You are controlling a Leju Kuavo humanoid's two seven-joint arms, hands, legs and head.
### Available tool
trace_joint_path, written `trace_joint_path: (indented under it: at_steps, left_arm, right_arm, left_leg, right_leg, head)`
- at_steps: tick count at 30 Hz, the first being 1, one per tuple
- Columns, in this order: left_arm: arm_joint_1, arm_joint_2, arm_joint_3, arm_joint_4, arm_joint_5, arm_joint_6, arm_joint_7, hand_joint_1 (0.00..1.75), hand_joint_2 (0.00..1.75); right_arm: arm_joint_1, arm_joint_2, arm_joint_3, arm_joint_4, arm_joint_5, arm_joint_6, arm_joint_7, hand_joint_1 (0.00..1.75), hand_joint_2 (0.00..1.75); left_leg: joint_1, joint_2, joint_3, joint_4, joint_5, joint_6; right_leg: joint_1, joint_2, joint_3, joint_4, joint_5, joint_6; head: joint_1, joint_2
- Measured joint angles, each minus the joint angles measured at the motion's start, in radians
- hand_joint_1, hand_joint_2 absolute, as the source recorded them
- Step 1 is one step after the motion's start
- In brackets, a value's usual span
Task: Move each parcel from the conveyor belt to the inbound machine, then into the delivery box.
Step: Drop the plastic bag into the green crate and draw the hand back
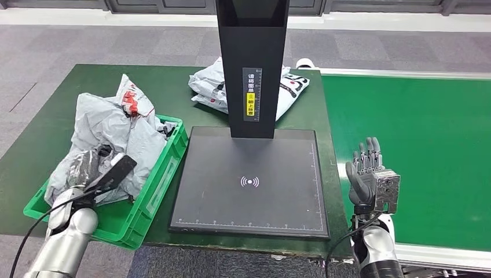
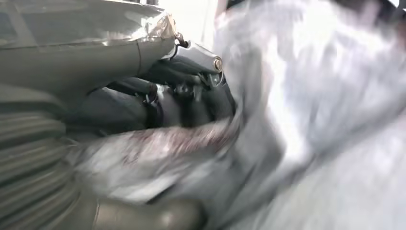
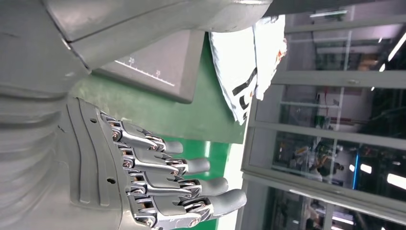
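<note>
Fingers of my left hand (image 2: 191, 98) are down among the grey parcels (image 1: 110, 136) heaped in the green crate (image 1: 165, 179) at my left; the wrist view has dark fingers pressed against crumpled grey plastic, but it is blurred, and I cannot tell whether they are clamped on a bag or only lying against it. From above, my left wrist covers the hand and sits over the near end of the crate. My right hand (image 1: 370, 174) is held upright with its fingers straight and a little apart, holding nothing, over the near edge of the green belt (image 1: 417, 145), just beside the black scanner plate (image 1: 249, 182). That plate lies bare under its black post (image 1: 252, 63). Behind the post, on the green table (image 1: 63, 110), rests a small pile of white parcels (image 1: 289, 90) with dark markings, near the belt's far corner. I judge that the step in hand is the last one for a parcel: delivery into the crate, with the left hand at or near the drop. Next, I think, the left hand must come free of the bags without dragging one out, and the right must reach for another parcel; the stretch of belt before me carries none, so that reach would go to the white pile.
</note>
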Motion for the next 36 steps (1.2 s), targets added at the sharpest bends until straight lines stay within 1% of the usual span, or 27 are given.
trace_joint_path:
  at_steps: [5, 7, 12, 16, 25, 27, 28, 31, 32, 34, 36]
  left_arm:
    - [-0.048, -0.019, 0.086, 0.008, 0.323, 0.158, -0.185, 0.0, 1.75]
    - [-0.069, -0.023, 0.117, 0.013, 0.399, 0.218, -0.242, 0.0, 1.75]
    - [-0.09, -0.031, 0.16, 0.019, 0.454, 0.361, -0.356, 0.0, 1.75]
    - [-0.091, -0.047, 0.181, 0.007, 0.46, 0.387, -0.398, 0.0, 1.75]
    - [-0.091, -0.076, 0.206, -0.01, 0.459, 0.381, -0.412, 0.0, 1.75]
    - [-0.091, -0.085, 0.2, -0.015, 0.486, 0.332, -0.419, 0.0, 1.75]
    - [-0.091, -0.094, 0.191, -0.021, 0.507, 0.287, -0.427, 0.0, 1.75]
    - [-0.091, -0.138, 0.117, -0.037, 0.576, 0.112, -0.469, 0.0, 1.75]
    - [-0.093, -0.157, 0.08, -0.039, 0.592, 0.073, -0.486, 0.0, 1.75]
    - [-0.102, -0.195, 0.001, -0.036, 0.605, 0.045, -0.509, 0.0, 1.75]
    - [-0.113, -0.224, -0.072, -0.029, 0.612, 0.044, -0.517, 0.0, 1.75]
  right_arm:
    - [-0.007, 0.0, -0.001, 0.005, -0.009, 0.001, -0.002, 0.0, 1.75]
    - [-0.011, 0.0, -0.001, 0.011, -0.012, -0.001, -0.006, 0.0, 1.75]
    - [-0.024, 0.001, -0.001, 0.035, -0.018, -0.009, -0.016, 0.0, 1.75]
    - [-0.031, 0.001, 0.001, 0.05, -0.024, -0.017, -0.017, 0.0, 1.75]
    - [-0.038, 0.001, 0.005, 0.063, -0.027, -0.019, -0.018, 0.0, 1.75]
    - [-0.038, 0.001, 0.006, 0.063, -0.026, -0.022, -0.023, 0.0, 1.75]
    - [-0.038, 0.001, 0.008, 0.062, -0.022, -0.024, -0.028, 0.0, 1.75]
    - [-0.05, 0.004, 0.025, 0.053, 0.01, -0.042, -0.044, 0.0, 1.75]
    - [-0.061, 0.006, 0.036, 0.051, 0.023, -0.052, -0.044, 0.0, 1.75]
    - [-0.092, 0.013, 0.064, 0.053, 0.042, -0.072, -0.039, 0.0, 1.75]
    - [-0.119, 0.019, 0.092, 0.056, 0.048, -0.085, -0.036, 0.0, 1.75]
  left_leg:
    - [0.0, 0.001, -0.001, 0.0, 0.001, 0.0]
    - [0.001, 0.001, -0.001, 0.0, 0.001, -0.001]
    - [0.001, 0.001, -0.001, 0.0, 0.001, -0.001]
    - [0.001, 0.001, -0.002, 0.0, 0.001, -0.001]
    - [0.001, 0.001, -0.002, 0.0, 0.0, -0.001]
    - [0.001, 0.001, -0.002, 0.0, 0.0, -0.001]
    - [0.001, 0.001, -0.002, 0.0, 0.001, -0.001]
    - [0.0, 0.0, -0.003, 0.001, 0.001, -0.001]
    - [0.0, 0.0, -0.003, 0.001, 0.001, -0.001]
    - [0.0, 0.0, -0.004, 0.001, 0.001, -0.001]
    - [0.0, 0.002, -0.004, 0.002, 0.001, 0.0]
  right_leg:
    - [0.001, 0.0, -0.001, 0.0, 0.001, -0.001]
    - [0.002, 0.001, -0.001, 0.0, 0.002, -0.002]
    - [0.002, 0.001, -0.002, 0.0, 0.002, -0.002]
    - [0.002, 0.001, -0.002, 0.0, 0.001, -0.002]
    - [0.002, 0.001, -0.003, 0.0, 0.001, -0.002]
    - [0.002, 0.001, -0.003, 0.0, 0.001, -0.002]
    - [0.002, 0.0, -0.003, 0.0, 0.001, -0.002]
    - [0.001, -0.001, -0.003, 0.0, 0.001, -0.002]
    - [0.001, -0.001, -0.003, 0.0, 0.002, -0.001]
    - [0.0, 0.0, -0.004, 0.0, 0.003, 0.0]
    - [0.0, 0.002, -0.004, 0.0, 0.003, 0.0]
  head:
    - [0.0, 0.0]
    - [0.0, 0.0]
    - [0.0, 0.0]
    - [0.0, 0.0]
    - [0.0, 0.0]
    - [0.0, 0.0]
    - [0.0, 0.0]
    - [0.0, 0.0]
    - [0.0, 0.0]
    - [0.0, 0.0]
    - [0.0, 0.0]
